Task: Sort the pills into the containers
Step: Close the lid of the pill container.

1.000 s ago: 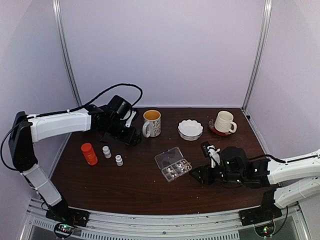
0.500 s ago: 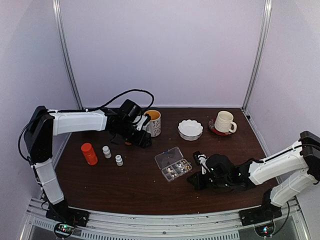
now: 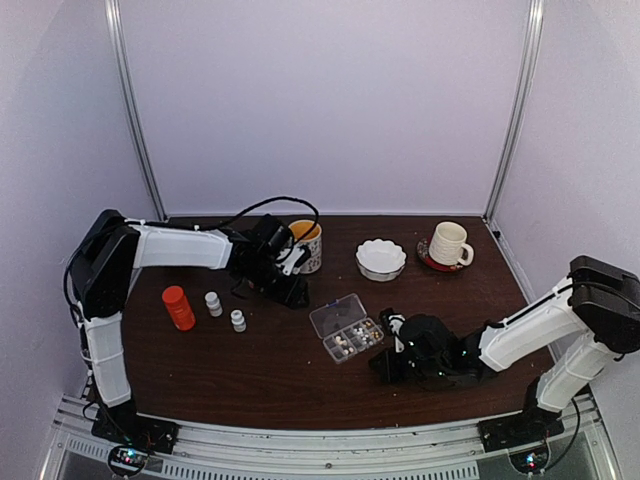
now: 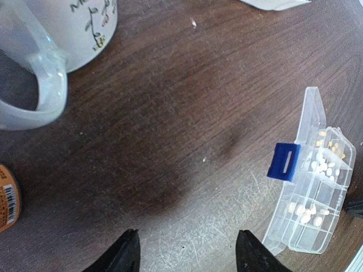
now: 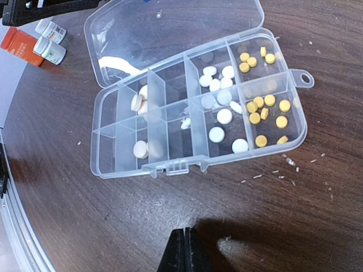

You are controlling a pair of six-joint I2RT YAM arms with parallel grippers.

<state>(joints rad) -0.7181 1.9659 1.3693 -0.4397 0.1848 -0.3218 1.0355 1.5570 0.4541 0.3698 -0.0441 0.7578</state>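
Clear pill box [image 5: 170,166] just beyond tight-closed right tool [image 5: 185,250]; left tool [image 4: 190,252] spread, farther off.

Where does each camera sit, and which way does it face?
Top external: above and behind the bases, looking down on the table; left arm and right arm show.
Left wrist: over the table, looking down at the mug; open left gripper at bottom edge.
Right wrist: low, looking down on the pill box; shut right gripper at bottom edge.
Shared: all three see the pill box; top external and right wrist see the orange-red bottle.

A lab test booth — pale panel walls [image 3: 320,100], metal posts [image 3: 137,120], dark table [image 3: 280,370].
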